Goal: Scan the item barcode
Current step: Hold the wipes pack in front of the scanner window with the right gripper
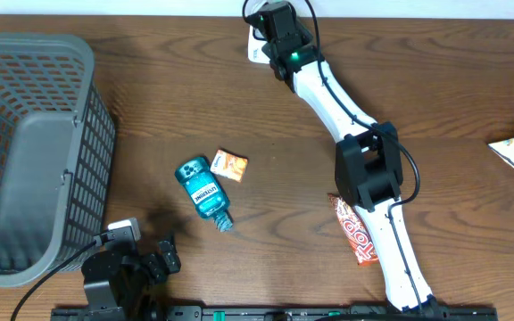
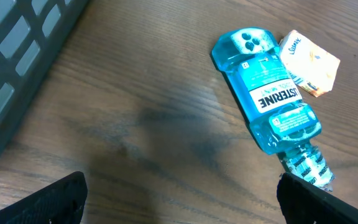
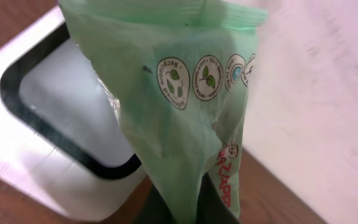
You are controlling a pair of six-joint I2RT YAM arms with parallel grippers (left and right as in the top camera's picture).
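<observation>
Left gripper (image 2: 179,205): jaws spread wide, empty, tips cropped at frame bottom, open wooden table (image 2: 135,124) ahead. Blue plastic mouthwash bottle (image 2: 267,99) lying flat, small orange packet (image 2: 309,62) beside its base. Grey mesh basket (image 1: 96,134), cut off left. Right gripper (image 1: 270,31): clamped on green plastic pouch (image 3: 173,106) at white box scanner (image 3: 55,143); pouch shown only by wrist view, barcode indiscernible.

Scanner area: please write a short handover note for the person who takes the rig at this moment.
Right gripper shut on the green packet, held at the scanner window.
Left gripper open, empty, near the Listerine bottle.
Done: packet lifted and presented.
Left: confirm the scan, it does not show; bottle, orange packet and red bar lie on the table.
</observation>
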